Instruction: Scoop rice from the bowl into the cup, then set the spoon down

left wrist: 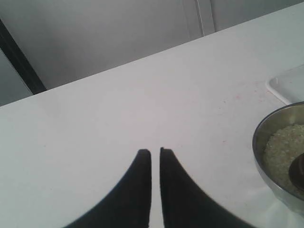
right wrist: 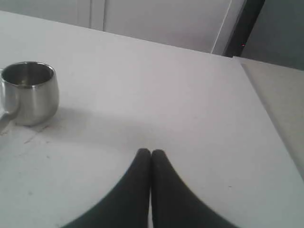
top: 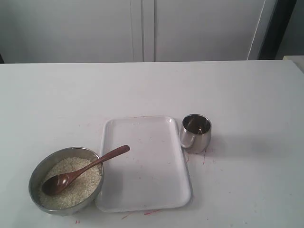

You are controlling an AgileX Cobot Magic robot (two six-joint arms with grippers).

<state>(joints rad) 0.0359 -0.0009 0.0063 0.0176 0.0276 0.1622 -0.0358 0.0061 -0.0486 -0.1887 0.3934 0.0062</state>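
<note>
One bowl [top: 34, 192], one spoon [top: 81, 170], one cup [top: 196, 138], one tray [top: 148, 178].

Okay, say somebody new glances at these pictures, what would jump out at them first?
Probably the dark wooden spoon, lying in the grey bowl of rice at the lower left of the exterior view, its handle sticking out over the rim toward the white tray. Next, the shiny steel cup, standing upright just off the tray's far right corner.
</note>
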